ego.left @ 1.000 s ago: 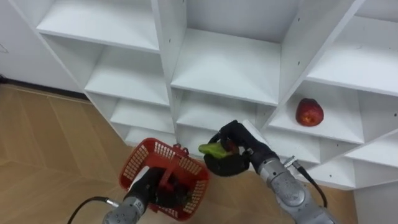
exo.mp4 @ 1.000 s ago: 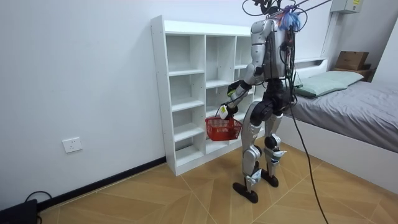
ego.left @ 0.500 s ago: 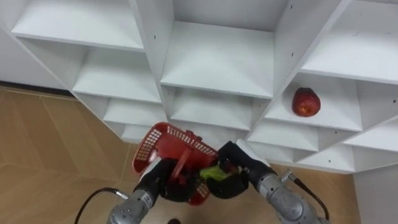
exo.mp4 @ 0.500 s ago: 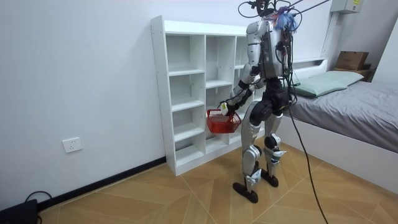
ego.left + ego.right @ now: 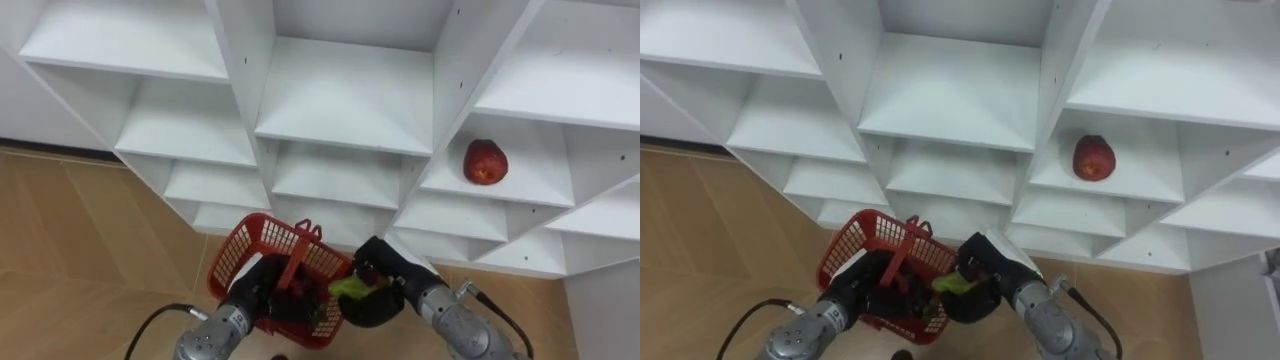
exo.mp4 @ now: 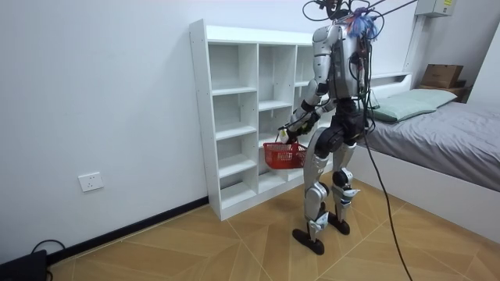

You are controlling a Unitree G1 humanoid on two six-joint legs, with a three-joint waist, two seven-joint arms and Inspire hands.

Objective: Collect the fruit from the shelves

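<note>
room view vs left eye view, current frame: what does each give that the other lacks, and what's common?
Room view adds: the robot standing upright at the white shelf unit, a bed at the room view's right, and a wall socket.
Left eye view adds: a red apple lying on a shelf, a green fruit gripped in the right hand over the red basket, and the left hand curled round its handle.
Both: the shelf unit, the red basket, the wooden floor.
</note>
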